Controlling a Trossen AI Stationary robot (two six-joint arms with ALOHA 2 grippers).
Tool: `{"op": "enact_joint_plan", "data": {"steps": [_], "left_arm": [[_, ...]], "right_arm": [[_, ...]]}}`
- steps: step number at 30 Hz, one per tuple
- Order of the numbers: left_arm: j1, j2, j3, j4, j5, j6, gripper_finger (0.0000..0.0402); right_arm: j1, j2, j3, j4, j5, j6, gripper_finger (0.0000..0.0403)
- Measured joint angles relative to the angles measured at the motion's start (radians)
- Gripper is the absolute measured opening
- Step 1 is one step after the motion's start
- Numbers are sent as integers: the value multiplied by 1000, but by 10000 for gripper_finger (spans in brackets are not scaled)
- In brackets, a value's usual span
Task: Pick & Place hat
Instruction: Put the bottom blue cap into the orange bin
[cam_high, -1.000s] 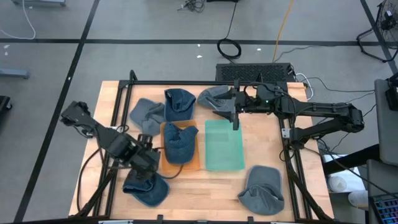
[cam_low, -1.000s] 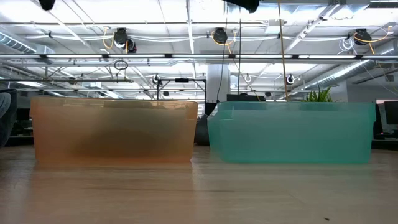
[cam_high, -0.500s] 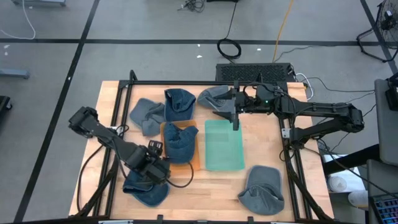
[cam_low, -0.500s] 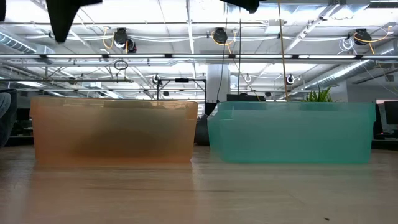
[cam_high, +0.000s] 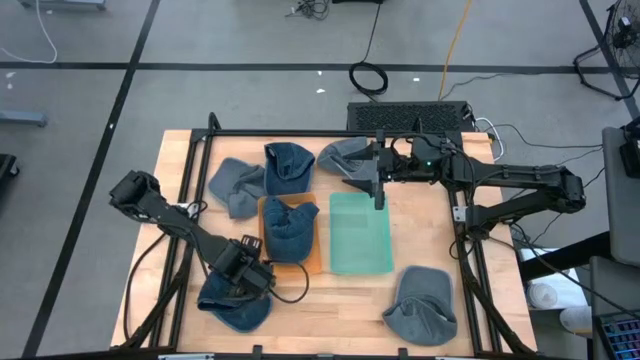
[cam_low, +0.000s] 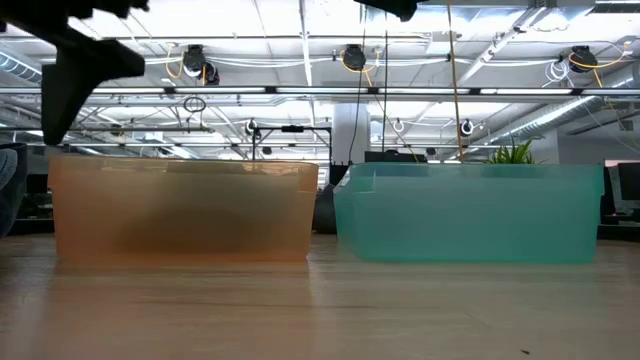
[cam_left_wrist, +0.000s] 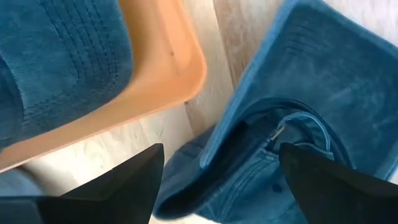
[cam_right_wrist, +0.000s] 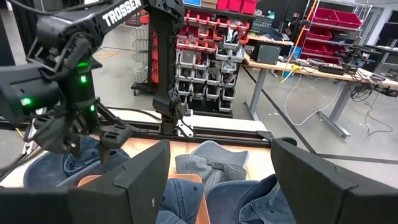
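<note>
My left gripper (cam_high: 243, 272) hangs open over a blue hat (cam_high: 233, 303) that lies flat on the table near its near-left corner, just beside the orange bin (cam_high: 314, 258). In the left wrist view the open fingers (cam_left_wrist: 118, 183) stand on either side of that hat (cam_left_wrist: 298, 87), above its rim, with the orange bin's corner (cam_left_wrist: 177, 65) close by. A second blue hat (cam_high: 290, 228) lies inside the orange bin. My right gripper (cam_high: 378, 190) waits open above the far edge of the teal bin (cam_high: 360, 235).
More hats lie on the table: a grey-blue one (cam_high: 235, 185), a blue one (cam_high: 288, 165) and a grey one (cam_high: 343, 155) along the far side, and a grey one (cam_high: 422, 305) near the right. A black frame (cam_high: 300, 134) borders the table. In the low view, both bins (cam_low: 180, 210) (cam_low: 470, 210) stand side by side.
My left gripper has moved toward the table's near edge and come down over the blue hat beside the orange bin; in the low view its dark shape has dropped into the upper left. The right arm has kept still.
</note>
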Motion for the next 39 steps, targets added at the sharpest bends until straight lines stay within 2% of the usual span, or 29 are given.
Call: {"op": "enact_joint_plan", "data": {"steps": [14,19,25,34,36,39], "left_arm": [[11,0,-144,172,75,31,307],[28,0,-186,240,173,20,283],[41,0,-190,238,187,-8,201],[40,0,-190,236,236,22,31],[40,0,-190,237,236,24,14],[40,0,-190,235,235,25,18]], "right_arm": [[0,0,0,0,0,0,270],[0,0,0,0,0,0,266],[0,0,0,0,0,-11,263],[0,0,0,0,0,-22,260],[0,0,0,0,0,-22,259],[0,0,0,0,0,-22,256]]}}
